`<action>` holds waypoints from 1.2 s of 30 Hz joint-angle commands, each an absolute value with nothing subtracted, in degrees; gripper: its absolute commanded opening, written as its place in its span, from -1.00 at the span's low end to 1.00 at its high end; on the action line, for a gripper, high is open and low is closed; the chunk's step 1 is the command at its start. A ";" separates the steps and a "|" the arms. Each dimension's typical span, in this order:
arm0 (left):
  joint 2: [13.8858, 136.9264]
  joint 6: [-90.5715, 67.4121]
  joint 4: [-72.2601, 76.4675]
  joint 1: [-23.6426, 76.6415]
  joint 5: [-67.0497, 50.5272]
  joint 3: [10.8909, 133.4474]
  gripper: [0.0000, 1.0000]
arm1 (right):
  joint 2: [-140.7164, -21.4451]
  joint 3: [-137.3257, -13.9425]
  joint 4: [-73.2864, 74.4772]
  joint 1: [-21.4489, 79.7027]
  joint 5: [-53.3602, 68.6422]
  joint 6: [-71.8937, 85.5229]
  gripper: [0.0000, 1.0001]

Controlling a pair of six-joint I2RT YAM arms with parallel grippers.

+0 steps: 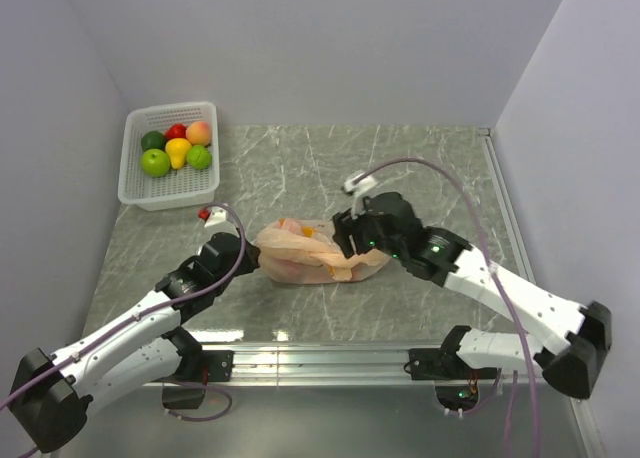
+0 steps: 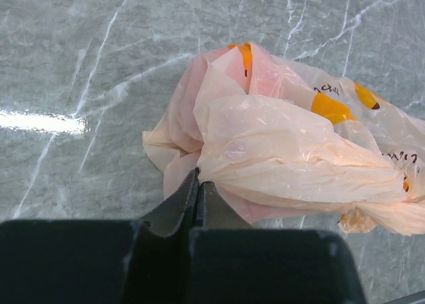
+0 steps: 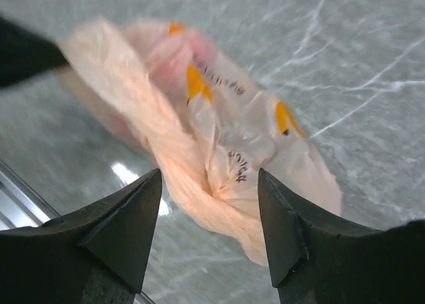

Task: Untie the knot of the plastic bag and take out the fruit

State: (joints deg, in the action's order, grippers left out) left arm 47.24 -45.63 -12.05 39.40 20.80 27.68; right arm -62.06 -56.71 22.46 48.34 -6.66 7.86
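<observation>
Left jaws, pressed shut, pinch the near edge of the plastic bag (image 2: 285, 145), which lies crumpled mid-worktop (image 2: 80, 65): translucent peach film, orange marks, one side twisted ropelike. Right jaws gape wide above it, empty.

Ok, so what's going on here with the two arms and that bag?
Two robot arms are working on a peach plastic bag lying mid-table. The left end effector is shut on the bag's edge. The right end effector is open, straddling a twisted strand of the plastic. A white basket of toy fruit sits at the far left corner.
</observation>
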 commanded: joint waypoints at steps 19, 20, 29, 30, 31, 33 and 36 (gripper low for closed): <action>45.79 -47.81 -17.31 39.11 27.06 30.50 -0.99 | -75.24 -56.26 25.23 56.87 -12.82 -4.05 -1.00; 45.97 -48.94 -17.66 39.02 28.64 30.59 -0.99 | -72.97 -55.64 24.09 56.34 -14.05 -3.61 -1.00; 47.99 -52.82 -17.23 34.19 27.08 29.88 -0.99 | -47.30 -44.22 9.26 40.53 -10.46 8.60 -1.00; 47.90 -52.82 -16.79 34.10 25.94 29.71 -0.99 | -45.63 -42.03 8.01 39.04 -10.37 10.88 -1.00; 47.99 -52.74 -15.92 34.01 25.32 29.62 -0.99 | -43.18 -41.05 6.95 38.68 -8.72 11.51 -1.00; 47.11 -50.11 -13.90 34.01 22.34 29.45 -0.95 | -42.45 -39.56 4.75 38.50 -5.73 11.78 -1.00; 44.74 -44.93 -10.55 34.01 14.87 30.40 -0.29 | -44.12 -38.94 4.75 38.58 -1.59 12.30 -1.00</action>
State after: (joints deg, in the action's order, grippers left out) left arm 47.13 -49.56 -14.79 34.48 20.60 28.75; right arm -42.15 -40.40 8.62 39.13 -5.87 9.82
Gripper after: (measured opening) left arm 0.289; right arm 0.006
